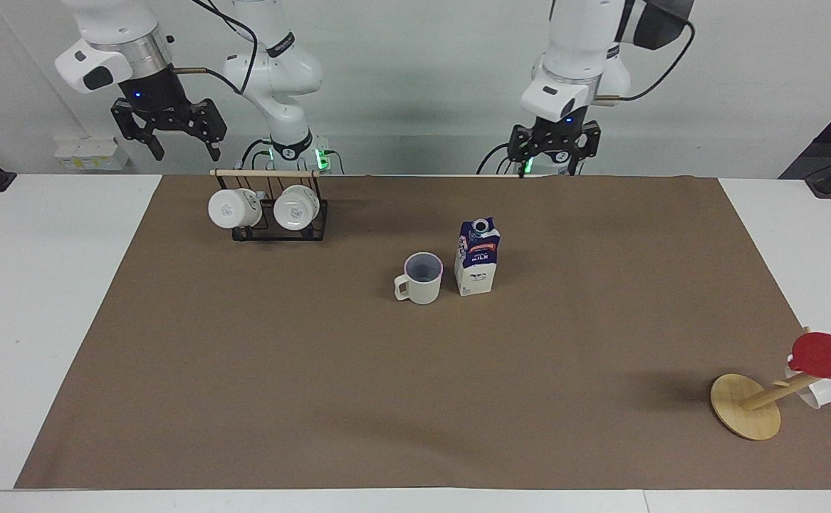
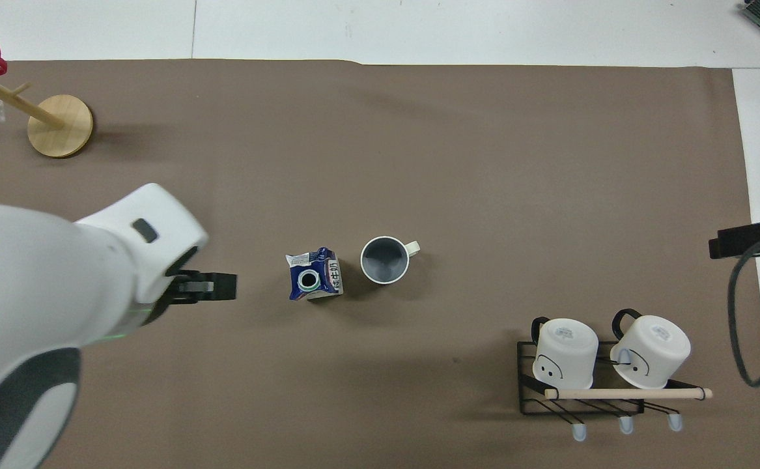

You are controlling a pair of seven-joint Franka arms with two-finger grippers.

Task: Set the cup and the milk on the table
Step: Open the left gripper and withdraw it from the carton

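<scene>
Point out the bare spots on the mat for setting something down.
Bare brown mat runs from the cream mug and blue-topped milk carton to the edge farthest from the robots. Crowded: the black wire mug rack and the round wooden peg stand at its corners.

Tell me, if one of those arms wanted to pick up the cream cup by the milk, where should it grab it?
Probably the rim, from straight above. The cup stands upright, mouth open, so one finger can go inside and one outside. Its handle points toward the right arm's end and the milk stands close at the other flank, so pinching the wall nearer to or farther from the robots looks safest.
</scene>
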